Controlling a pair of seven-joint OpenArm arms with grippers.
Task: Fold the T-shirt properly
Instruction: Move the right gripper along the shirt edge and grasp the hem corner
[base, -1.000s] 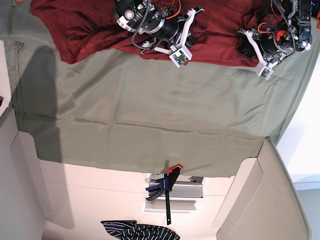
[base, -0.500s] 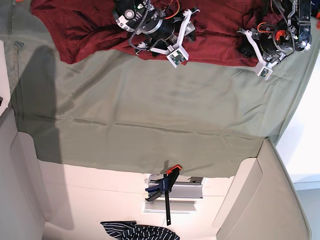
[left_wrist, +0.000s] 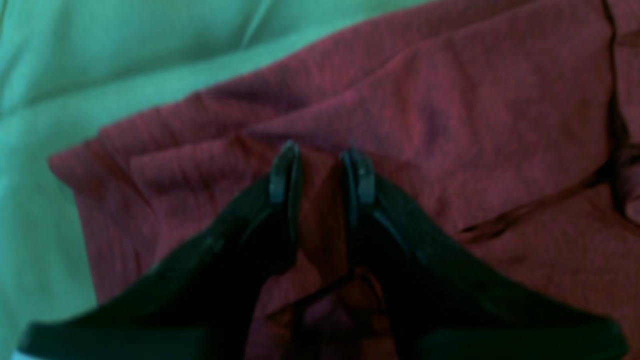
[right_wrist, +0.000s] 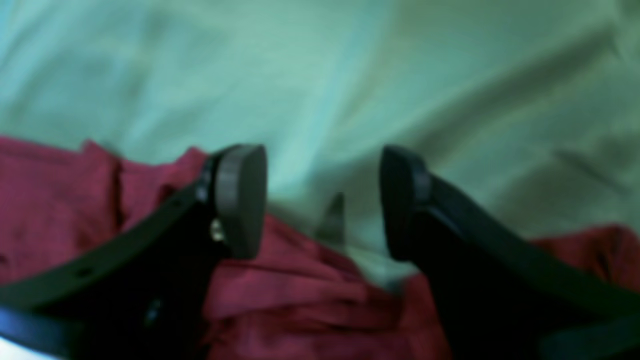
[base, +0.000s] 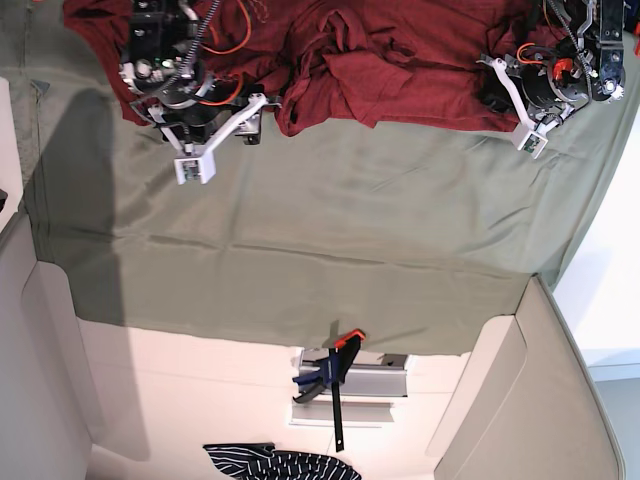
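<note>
R hand (right_wrist: 322, 200) has shifted along the T-shirt (base: 400, 60) hem, away from L hand (left_wrist: 320, 172), since 0.5 s ago. We see its jaws wide, empty. L hand pinches a fold. Shirt is bunched at the far edge of the bench (base: 330, 220).

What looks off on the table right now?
The maroon T-shirt is bunched in ridges, not spread flat, along the edge of the green cloth at the top of the base view. Below that cloth, a striped garment lies crumpled near a clamp.
</note>
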